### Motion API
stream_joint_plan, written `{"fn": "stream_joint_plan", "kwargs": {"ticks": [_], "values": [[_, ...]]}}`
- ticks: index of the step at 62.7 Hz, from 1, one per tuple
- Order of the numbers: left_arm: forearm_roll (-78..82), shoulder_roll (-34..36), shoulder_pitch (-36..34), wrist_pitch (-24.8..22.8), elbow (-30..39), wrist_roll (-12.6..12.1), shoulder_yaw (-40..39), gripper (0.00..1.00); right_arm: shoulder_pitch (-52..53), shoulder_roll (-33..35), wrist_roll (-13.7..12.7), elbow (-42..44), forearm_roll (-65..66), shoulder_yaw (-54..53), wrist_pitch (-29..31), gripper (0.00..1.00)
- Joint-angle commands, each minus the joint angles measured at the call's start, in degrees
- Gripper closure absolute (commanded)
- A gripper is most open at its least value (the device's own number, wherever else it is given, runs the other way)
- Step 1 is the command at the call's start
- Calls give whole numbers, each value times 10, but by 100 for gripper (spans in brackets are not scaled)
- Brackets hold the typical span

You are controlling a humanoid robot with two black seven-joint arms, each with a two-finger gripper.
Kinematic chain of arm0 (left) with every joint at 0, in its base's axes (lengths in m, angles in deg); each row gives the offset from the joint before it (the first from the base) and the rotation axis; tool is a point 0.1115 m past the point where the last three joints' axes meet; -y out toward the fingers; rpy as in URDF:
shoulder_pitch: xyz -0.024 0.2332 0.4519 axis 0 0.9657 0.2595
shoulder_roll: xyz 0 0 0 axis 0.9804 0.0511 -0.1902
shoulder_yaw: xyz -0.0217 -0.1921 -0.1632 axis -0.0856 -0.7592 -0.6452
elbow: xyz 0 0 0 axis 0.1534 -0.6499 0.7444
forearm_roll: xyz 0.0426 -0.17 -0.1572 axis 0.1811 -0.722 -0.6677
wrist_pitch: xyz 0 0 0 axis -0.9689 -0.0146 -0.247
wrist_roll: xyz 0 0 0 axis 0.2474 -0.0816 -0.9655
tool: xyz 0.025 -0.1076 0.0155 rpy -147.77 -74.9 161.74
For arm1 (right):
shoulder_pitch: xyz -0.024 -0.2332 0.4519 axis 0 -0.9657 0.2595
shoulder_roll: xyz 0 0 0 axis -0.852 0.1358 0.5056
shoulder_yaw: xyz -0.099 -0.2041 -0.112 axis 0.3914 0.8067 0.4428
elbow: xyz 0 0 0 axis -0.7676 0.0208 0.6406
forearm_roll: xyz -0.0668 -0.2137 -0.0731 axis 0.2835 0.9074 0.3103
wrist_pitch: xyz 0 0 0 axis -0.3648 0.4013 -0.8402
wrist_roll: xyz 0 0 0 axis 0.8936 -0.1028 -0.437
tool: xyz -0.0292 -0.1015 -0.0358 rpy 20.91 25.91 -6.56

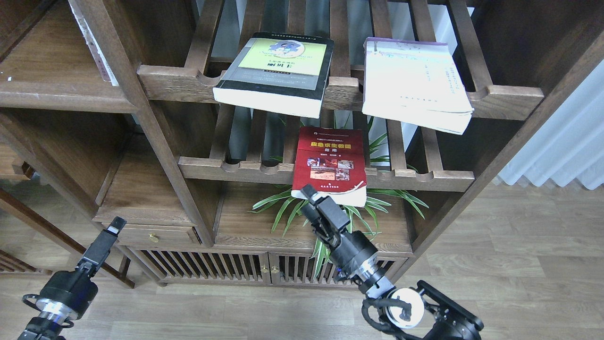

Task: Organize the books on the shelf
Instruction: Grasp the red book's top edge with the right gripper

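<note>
Dark walnut-brown wood carries everything. At the far left the solid plank shelf (52, 89) holds only a few thin upright volumes (96, 47) against the post; the three books to be sorted are not on it. Low at the left, my left gripper (112, 226) hangs in front of the cabinet drawer, seen edge-on, so I cannot tell whether its fingers are parted; it holds nothing.

On the upper slatted rack (500, 97) the thick black-and-lime-green book (278, 71) lies flat, its page block jutting past the front rail. Below it, on the lower slatted rack (226, 167), the red book (330, 160) also lies flat and overhangs the rail. My right gripper (315, 204) sits just beneath that overhanging near edge, close to its left corner, fingers spread a little and empty (actual contact is hard to judge). A spider plant (283, 208) spreads behind it.

Further right on the upper rack, the pale white book (413, 80) overhangs most.

The red paperback looks light and floppy, with a glossy cover, so a corner pinch may let it droop or slip; clamping the protruding edge nearer the middle seems safer.
</note>
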Motion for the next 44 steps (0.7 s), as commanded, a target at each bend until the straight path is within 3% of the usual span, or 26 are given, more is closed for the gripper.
{"fn": "stream_joint_plan", "kwargs": {"ticks": [1,8,16,25,33,36,39,44], "values": [[1,0,1,0,0,0,-4,0,11,0,17,5,-5,0,0,0],[1,0,1,0,0,0,-7,0,23,0,23,5,-5,0,0,2],[1,0,1,0,0,0,-8,0,25,0,39,6,-8,-7,0,24],[1,0,0,0,-3,0,-8,0,22,0,40,10,-8,-8,0,35],[1,-1,-1,0,-8,0,-9,0,9,0,39,10,-19,-13,0,63],[1,-1,-1,0,-8,0,-9,0,4,0,39,9,-29,-18,0,79],[1,-1,-1,0,-8,0,-9,0,0,0,38,9,-34,-19,0,86],[1,-1,-1,0,-9,0,-9,0,-3,0,38,8,-37,-19,0,89]]}}
